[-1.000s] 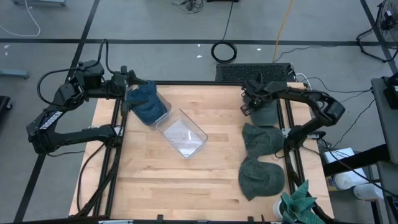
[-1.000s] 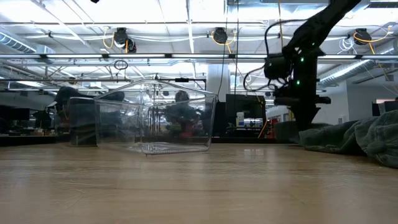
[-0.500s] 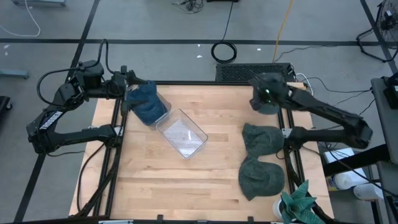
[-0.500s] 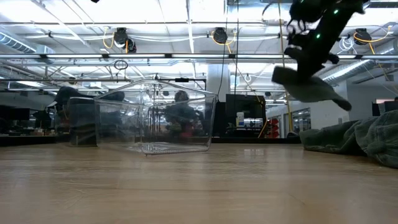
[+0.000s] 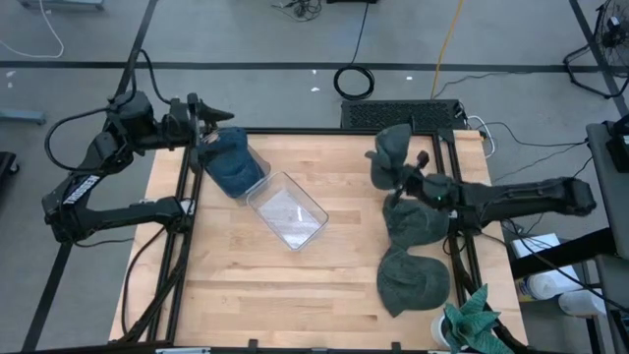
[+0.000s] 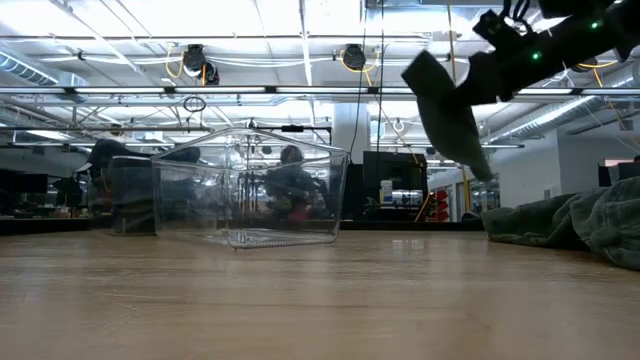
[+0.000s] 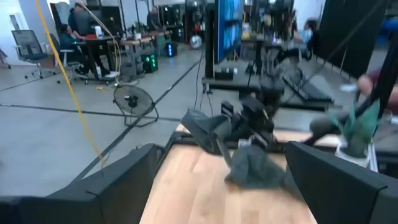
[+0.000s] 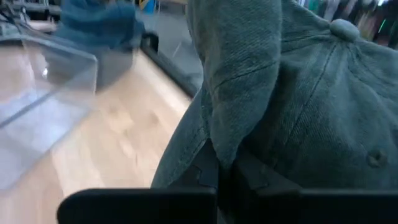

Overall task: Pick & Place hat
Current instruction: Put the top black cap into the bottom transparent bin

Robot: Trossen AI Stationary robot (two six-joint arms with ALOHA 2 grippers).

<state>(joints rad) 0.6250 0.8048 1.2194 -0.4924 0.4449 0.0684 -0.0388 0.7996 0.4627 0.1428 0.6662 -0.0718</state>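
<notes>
A grey-green cap [image 5: 389, 155] is held in the air by my right gripper [image 5: 411, 180] over the table's far right part; in the low view the cap [image 6: 447, 112] hangs high above the wood, and it fills the right wrist view [image 8: 292, 87]. A clear plastic box [image 5: 287, 209] lies on the table's middle. A blue hat [image 5: 229, 163] lies at the far left corner, against the box's far end. My left gripper [image 5: 210, 116] hovers open just beyond the blue hat. My right gripper pinches a fold of the cap's fabric [image 8: 231, 146] between its two fingers [image 8: 208, 177], near the cap's edge. The cap is lifted clear of the table, and in the low view it droops down and to the left of the fingers [image 6: 497, 62].
Two more grey-green caps lie at the table's right side, one [image 5: 416, 222] below the held cap and one [image 5: 413, 279] nearer the front edge. A green leafy thing [image 5: 474, 321] stands at the near right corner. Bare wood lies in front of the box.
My right gripper has lifted the cap off the table's far right part, well above it, and swung it toward the table's left while the arm stretched out and turned. My left gripper has tipped up a little at the far left corner.
</notes>
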